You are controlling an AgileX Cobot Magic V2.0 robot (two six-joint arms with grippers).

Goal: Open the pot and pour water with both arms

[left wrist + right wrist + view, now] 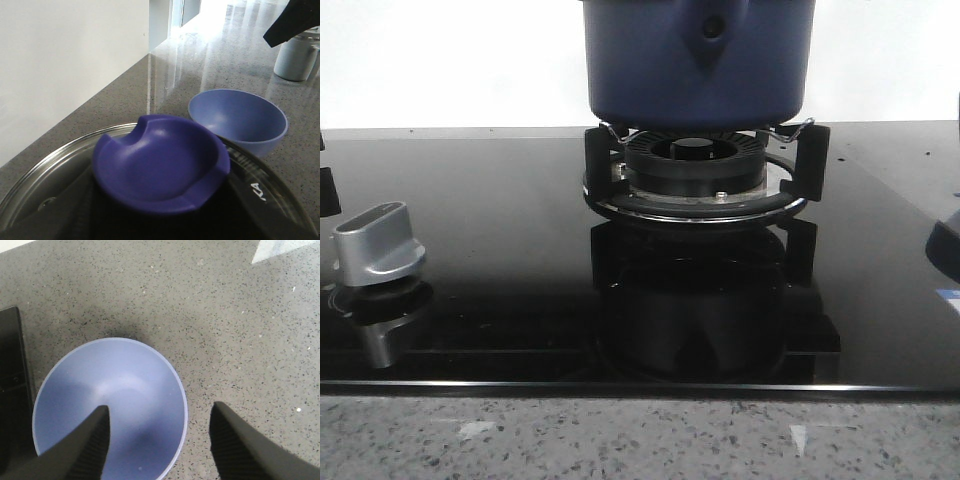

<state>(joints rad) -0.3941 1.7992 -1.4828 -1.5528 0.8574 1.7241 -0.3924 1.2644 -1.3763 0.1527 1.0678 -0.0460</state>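
The dark blue pot (pixel 698 60) stands on the stove's burner (pixel 695 165); its top is cut off in the front view. In the left wrist view, the glass lid (pixel 45 170) with its dark blue knob (pixel 160 162) fills the foreground beside the lighter-blue bowl (pixel 240 120). My left gripper (pixel 155 225) is dark under the knob and looks shut on it; its fingertips are hidden. My right gripper (pixel 159 440) is open over the bowl (pixel 115 400). One finger (pixel 90 445) is over the bowl's inside. The other is outside the rim, over the counter.
A silver stove knob (pixel 378 245) sits at the front left of the black glass cooktop (pixel 500 220). The speckled grey counter (pixel 240 330) lies round the bowl. A white cylinder (pixel 296 59) stands behind the bowl, under a dark arm part (pixel 292 20). A white wall (pixel 60 65) borders the counter.
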